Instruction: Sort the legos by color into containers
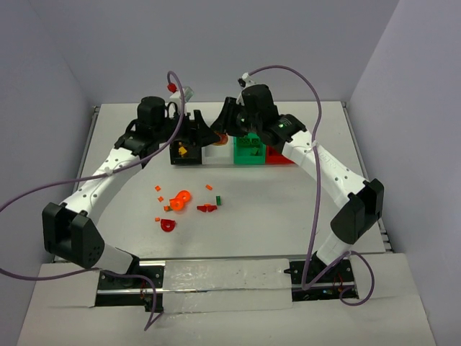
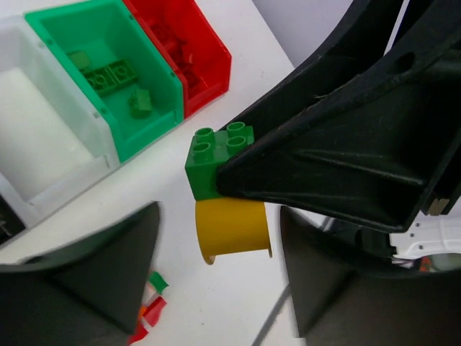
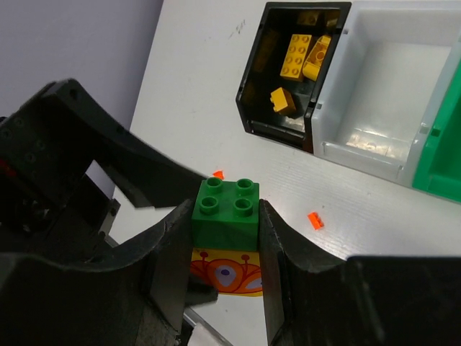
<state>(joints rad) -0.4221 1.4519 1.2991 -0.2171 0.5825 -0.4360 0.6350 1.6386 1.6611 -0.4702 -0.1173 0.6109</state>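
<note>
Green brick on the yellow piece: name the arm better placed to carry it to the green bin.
Right. The right gripper is shut on the green brick, near the green bin; the left gripper is open, gripping nothing.

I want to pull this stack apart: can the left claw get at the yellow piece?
Probably yes. The right claw grips only the green brick, so the yellow piece hangs bare beneath it, between the open fingers of the left claw.

A white table (image 1: 274, 216) stands boxed in by pale lavender walls (image 1: 216, 43) on three sides.
</note>
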